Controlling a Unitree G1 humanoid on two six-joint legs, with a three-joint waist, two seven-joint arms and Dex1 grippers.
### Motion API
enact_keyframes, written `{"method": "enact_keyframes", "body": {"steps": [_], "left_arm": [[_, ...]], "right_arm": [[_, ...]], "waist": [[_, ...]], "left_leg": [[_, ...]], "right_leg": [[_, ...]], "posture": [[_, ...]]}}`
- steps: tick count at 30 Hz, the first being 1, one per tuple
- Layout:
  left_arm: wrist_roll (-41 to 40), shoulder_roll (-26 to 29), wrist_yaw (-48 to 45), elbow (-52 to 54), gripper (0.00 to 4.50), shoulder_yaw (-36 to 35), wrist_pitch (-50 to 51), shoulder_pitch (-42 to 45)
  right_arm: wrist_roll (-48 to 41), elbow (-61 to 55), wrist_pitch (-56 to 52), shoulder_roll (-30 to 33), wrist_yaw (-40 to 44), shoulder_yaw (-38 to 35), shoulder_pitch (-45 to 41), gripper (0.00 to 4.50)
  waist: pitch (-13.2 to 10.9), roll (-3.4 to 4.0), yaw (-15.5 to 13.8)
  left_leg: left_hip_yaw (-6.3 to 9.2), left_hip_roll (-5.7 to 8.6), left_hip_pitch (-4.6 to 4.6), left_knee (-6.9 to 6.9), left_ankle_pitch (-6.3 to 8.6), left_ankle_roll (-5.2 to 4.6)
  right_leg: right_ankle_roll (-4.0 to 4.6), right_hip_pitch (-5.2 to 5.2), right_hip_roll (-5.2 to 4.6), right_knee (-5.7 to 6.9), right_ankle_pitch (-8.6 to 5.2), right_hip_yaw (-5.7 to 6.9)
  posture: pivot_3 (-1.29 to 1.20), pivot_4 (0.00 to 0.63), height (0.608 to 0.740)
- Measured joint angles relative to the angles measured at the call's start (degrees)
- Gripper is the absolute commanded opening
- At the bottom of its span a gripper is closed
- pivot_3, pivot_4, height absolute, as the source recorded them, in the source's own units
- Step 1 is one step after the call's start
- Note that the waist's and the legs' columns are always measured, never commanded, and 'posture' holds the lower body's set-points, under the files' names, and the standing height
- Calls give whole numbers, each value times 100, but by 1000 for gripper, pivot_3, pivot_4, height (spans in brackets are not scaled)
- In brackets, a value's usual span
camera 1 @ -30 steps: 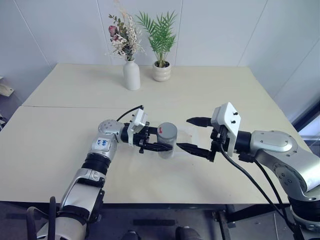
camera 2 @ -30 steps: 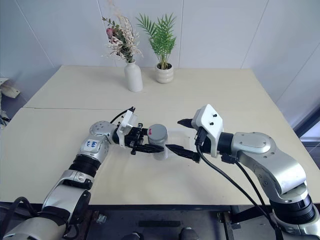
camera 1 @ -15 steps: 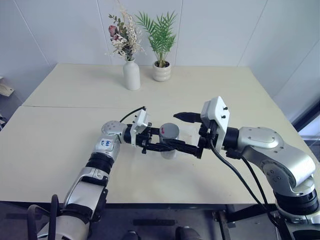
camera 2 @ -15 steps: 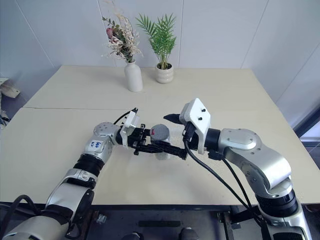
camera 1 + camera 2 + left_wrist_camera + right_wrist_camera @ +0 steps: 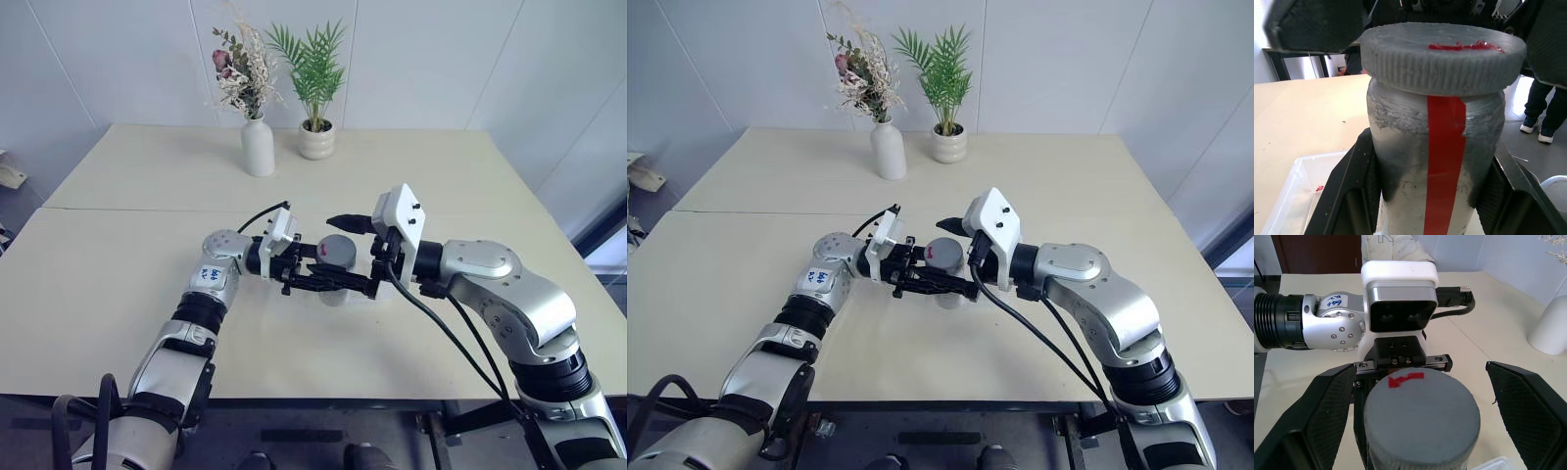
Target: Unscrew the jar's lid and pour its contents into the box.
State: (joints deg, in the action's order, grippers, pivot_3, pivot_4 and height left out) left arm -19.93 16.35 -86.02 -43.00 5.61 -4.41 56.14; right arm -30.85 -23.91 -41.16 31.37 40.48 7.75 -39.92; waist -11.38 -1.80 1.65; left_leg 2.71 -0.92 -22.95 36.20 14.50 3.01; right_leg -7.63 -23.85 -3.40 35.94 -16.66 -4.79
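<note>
Jar gripped by the left fingers, lid flanked by the right ones.

The jar [image 5: 1437,166] is clamped upright by the left gripper [image 5: 312,279] above the table [image 5: 127,255]; the right gripper [image 5: 1418,416] is spread wide around the lid [image 5: 1421,418], untouched, with the box [image 5: 1300,193] just beneath.

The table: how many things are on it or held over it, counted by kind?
Jars: 1, the jar, shut in the left gripper
Lids: 1, the lid, on it
Boxes: 1, the box
Vases: 1, white vase
Plant pots: 1, white pot
Total: 5
</note>
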Motion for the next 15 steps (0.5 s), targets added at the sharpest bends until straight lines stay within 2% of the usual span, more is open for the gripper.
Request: {"method": "enact_keyframes", "body": {"steps": [15], "left_arm": [[-6,14,0,218,2055,1,71,-51]], "right_arm": [[76,103,115,61,99,-25,-6,4467]], "waist": [[0,0,-1]], "left_leg": [[0,0,0,1,0,0]], "right_leg": [[0,0,0,1,0,0]], "posture": [[0,150,740]]}}
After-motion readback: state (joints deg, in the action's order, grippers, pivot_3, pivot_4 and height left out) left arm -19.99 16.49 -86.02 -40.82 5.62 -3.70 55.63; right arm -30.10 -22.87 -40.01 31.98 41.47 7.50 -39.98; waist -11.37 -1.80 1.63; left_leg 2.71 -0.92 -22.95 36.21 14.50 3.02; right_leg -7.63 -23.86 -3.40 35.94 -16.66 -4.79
